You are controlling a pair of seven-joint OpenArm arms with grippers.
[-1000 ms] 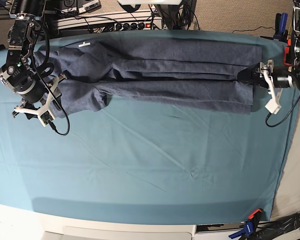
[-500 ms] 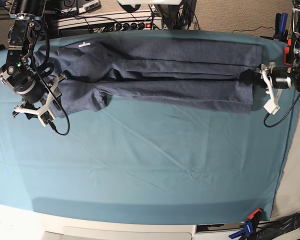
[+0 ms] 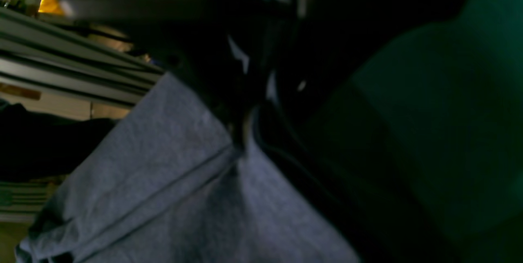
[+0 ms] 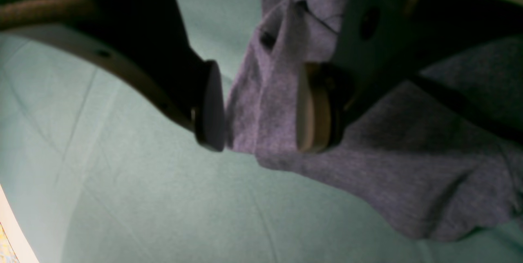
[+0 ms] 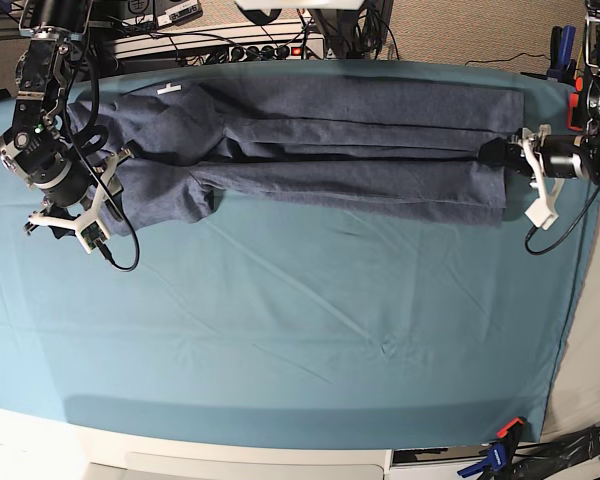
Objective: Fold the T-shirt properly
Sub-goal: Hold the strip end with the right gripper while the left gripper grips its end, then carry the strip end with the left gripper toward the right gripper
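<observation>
The blue-grey T-shirt [image 5: 330, 140] lies folded lengthwise in a long band across the far part of the teal table cloth [image 5: 280, 320]. At the band's right end my left gripper [image 5: 498, 155] is shut on the shirt's edge. In the left wrist view its dark fingers [image 3: 229, 103] pinch the T-shirt [image 3: 163, 181] where the creases meet. At the band's left end my right gripper [image 5: 100, 190] stands open. In the right wrist view a bunched fold of the T-shirt [image 4: 265, 103] sits between the pads [image 4: 210, 105], which stay apart.
A power strip with cables [image 5: 230, 45] runs behind the table's far edge. A blue and orange clamp [image 5: 500, 455] grips the cloth at the front right corner. The table's right edge [image 5: 570, 300] is close to my left arm.
My left gripper has closed on the shirt's right edge. The right gripper and the shirt have stayed where they were.
</observation>
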